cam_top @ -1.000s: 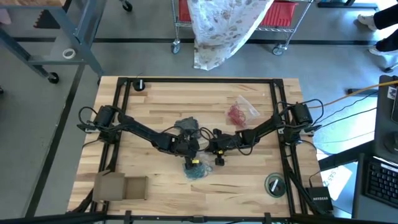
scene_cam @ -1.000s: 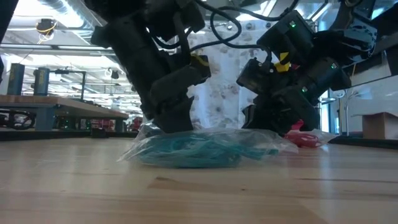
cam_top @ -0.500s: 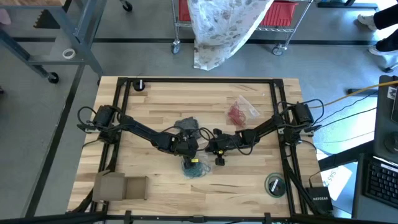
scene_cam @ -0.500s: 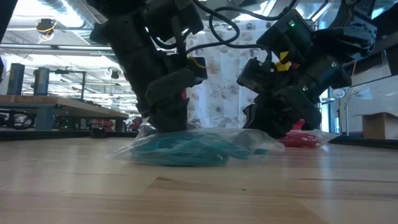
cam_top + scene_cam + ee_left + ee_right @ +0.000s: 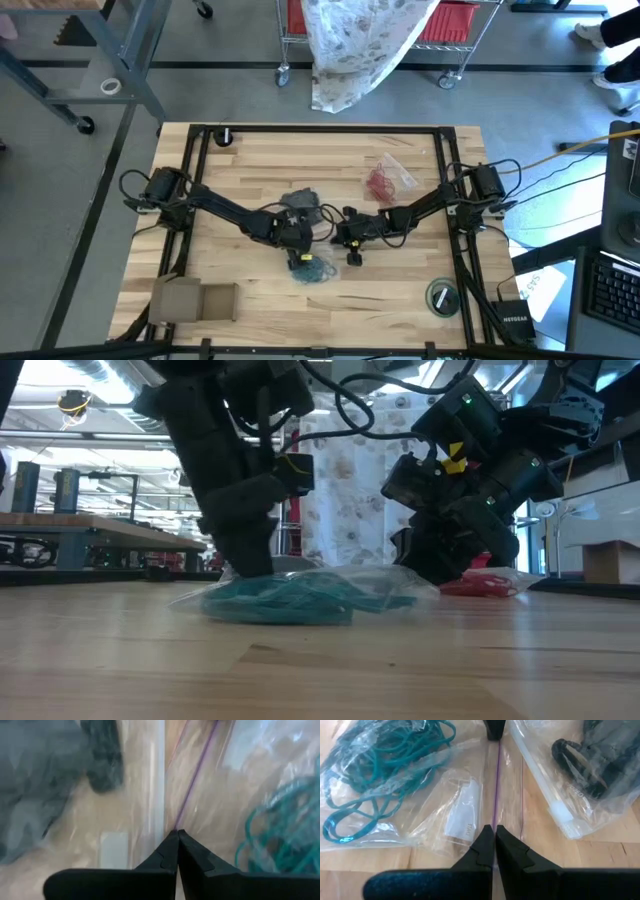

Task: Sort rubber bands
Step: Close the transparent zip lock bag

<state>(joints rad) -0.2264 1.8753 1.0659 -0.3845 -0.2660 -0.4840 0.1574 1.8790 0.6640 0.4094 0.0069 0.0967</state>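
Both grippers pinch the zip edge of the clear bag of teal rubber bands (image 5: pixel 380 775) mid-table: left gripper (image 5: pixel 177 837) and right gripper (image 5: pixel 494 832) clenched on the purple seal strip (image 5: pixel 496 785). Risk: thin plastic slips out or tears if they pull apart, spilling bands

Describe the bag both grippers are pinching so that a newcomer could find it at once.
On the wooden table, look at the middle, where the left gripper and right gripper both close on one zip edge. That clear bag holds teal rubber bands; the bag beside it holds dark bands, and a farther one red.
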